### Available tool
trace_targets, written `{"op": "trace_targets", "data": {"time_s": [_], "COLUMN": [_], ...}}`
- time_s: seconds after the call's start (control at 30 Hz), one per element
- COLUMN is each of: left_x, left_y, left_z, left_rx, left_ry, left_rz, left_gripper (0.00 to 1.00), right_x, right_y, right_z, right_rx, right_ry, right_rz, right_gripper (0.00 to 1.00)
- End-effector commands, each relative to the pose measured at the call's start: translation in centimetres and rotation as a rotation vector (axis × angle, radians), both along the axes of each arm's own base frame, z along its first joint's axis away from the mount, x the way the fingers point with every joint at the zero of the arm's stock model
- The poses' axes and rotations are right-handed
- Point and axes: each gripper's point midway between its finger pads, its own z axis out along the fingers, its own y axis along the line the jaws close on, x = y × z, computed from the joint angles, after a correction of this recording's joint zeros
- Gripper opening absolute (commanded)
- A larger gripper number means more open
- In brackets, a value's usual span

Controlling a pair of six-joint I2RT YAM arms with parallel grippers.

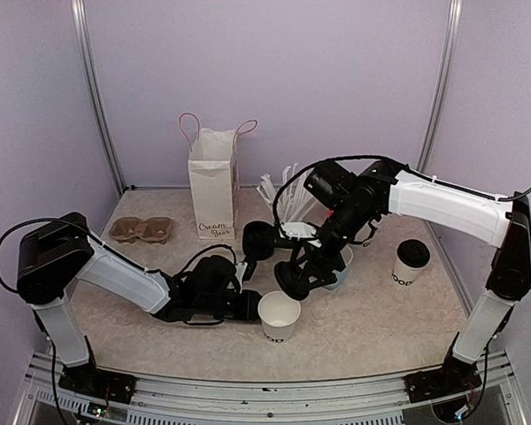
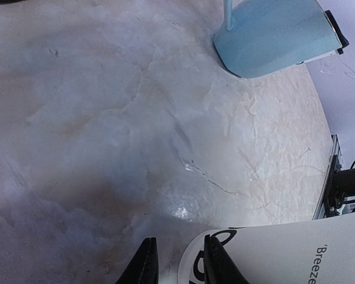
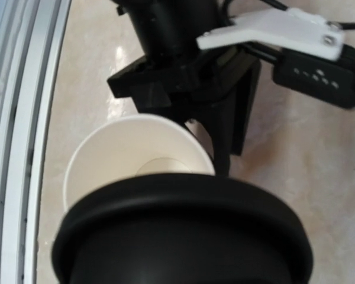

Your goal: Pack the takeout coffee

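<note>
Takeout coffee means two white paper cups on the table. The open cup (image 1: pixel 279 314) stands near the front middle. In the left wrist view its side reads "'Breeze", with part of bigger black letters at the base. The lidded cup (image 1: pixel 411 263) stands well apart at the right, carries its own lid (image 1: pixel 414 249), and shows "OOD". The right gripper (image 1: pixel 305 267) is clamped on one more black lid (image 3: pixel 183 236), held in the air near the rim of the open cup. The left gripper (image 1: pixel 248 305) is just beside this cup; its fingers (image 2: pixel 147 266) stand a little apart, and I cannot tell if they pinch it. One paper bag (image 1: pixel 212 190) reads "Cream". One cardboard carrier (image 1: pixel 142 230) lies left of it, and one light-blue mug (image 2: pixel 278 35) stands near the open cup. The table (image 1: pixel 380 328) is pale beige and wrinkled, and the walls are lilac.
</note>
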Motion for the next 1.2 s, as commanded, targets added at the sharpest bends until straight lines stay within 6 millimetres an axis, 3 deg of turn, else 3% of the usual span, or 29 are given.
{"op": "trace_targets", "data": {"time_s": [0.0, 0.23, 0.7, 0.97, 1.07, 1.17], "left_x": [-0.1, 0.2, -0.1, -0.3, -0.2, -0.1], "left_y": [-2.4, -2.9, -2.4, -2.4, -1.7, 0.2], "left_z": [1.1, 0.8, 0.3, -0.1, -0.3, -0.1], "left_rx": [-0.075, -0.07, -0.068, -0.071, -0.046, 0.004], "left_ry": [-0.002, -0.001, 0.019, 0.033, 0.029, 0.003], "left_rz": [-0.031, -0.028, -0.015, -0.019, 0.0, 0.041], "left_gripper": [0.28, 0.28, 0.29, 0.29, 0.29, 0.31], "right_x": [-1.3, -2.3, -3.4, -3.4, -3.2, -3.2], "right_y": [-0.2, -0.8, 0.7, 0.8, 0.6, 0.3], "right_z": [-1.1, -2.1, -3.9, -3.7, -3.2, -2.7], "right_rx": [-0.072, -0.132, -0.185, -0.206, -0.215, -0.218], "right_ry": [-0.001, -0.004, -0.013, -0.019, -0.035, -0.043], "right_rz": [0.05, 0.078, 0.127, 0.135, 0.132, 0.133], "right_gripper": [0.16, 0.17, 0.22, 0.22, 0.22, 0.22]}}
